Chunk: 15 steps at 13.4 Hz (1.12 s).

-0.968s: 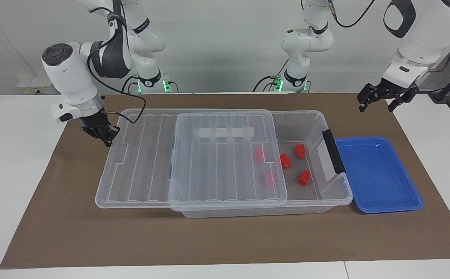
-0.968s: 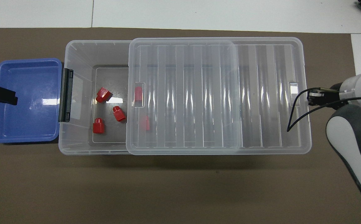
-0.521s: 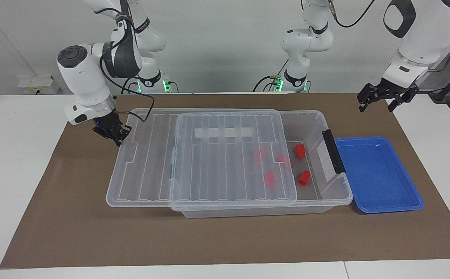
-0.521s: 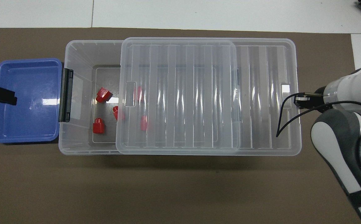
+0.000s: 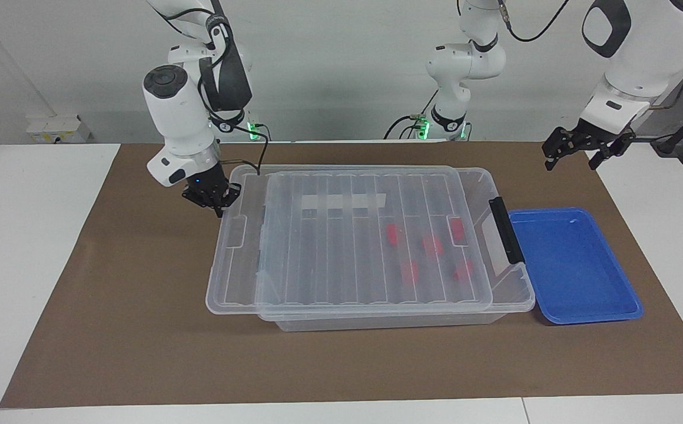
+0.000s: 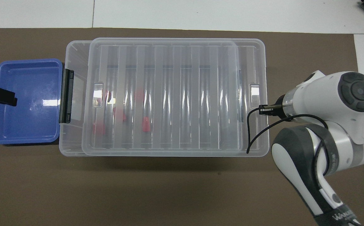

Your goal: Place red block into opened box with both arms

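the right gripper (image 5: 216, 203) sits low at the end of the ribbed clear lid (image 5: 347, 247) toward the right arm's end of the table, its fingertips drawn together right against the lid's edge; whether they pinch the rim or only press on it cannot be told. from that gripper the lid stretches away toward the left arm's end, lying over most of the clear storage box (image 5: 497, 300), with a strip of the box's opening showing uncovered at the end with the black handle (image 5: 505, 229). a white strip (image 5: 341, 202) shows through the lid.

the red blocks (image 5: 393, 234) lie on the box floor under the lid, seen dimly through the ribs, well away from the right gripper and toward the handle end. five reddish shapes can be made out there.

the left gripper (image 5: 583, 154) hangs in the air with its fingers spread apart, empty, over the blue tray (image 5: 571, 306). the tray lies below it, touching the handle end of the box. that arm waits.
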Available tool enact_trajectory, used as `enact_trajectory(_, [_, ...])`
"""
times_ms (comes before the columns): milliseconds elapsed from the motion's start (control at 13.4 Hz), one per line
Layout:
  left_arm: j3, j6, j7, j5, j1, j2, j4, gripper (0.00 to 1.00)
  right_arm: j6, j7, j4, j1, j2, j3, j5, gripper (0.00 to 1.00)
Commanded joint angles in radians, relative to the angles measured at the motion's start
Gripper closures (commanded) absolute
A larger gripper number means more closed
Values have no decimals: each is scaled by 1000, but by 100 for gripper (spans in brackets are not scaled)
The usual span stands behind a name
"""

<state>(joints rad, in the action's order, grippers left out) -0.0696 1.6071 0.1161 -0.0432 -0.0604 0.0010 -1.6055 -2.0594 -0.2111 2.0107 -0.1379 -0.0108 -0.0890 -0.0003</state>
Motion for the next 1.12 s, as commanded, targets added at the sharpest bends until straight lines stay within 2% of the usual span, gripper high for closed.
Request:
enact_trajectory(0, [-6, -18, 2, 9, -1, -13, -1, 0, -18, 10, 43, -48, -34, 0, 23, 100])
enact_trajectory(372, [-6, -18, 2, 9, -1, -13, -1, 0, -70, 7, 46, -109, -28, 0, 23, 100])
enact_trajectory(1043, [-6, -18, 2, 9, -1, -13, -1, 0, -53, -17, 33, -103, -35, 0, 23, 100])
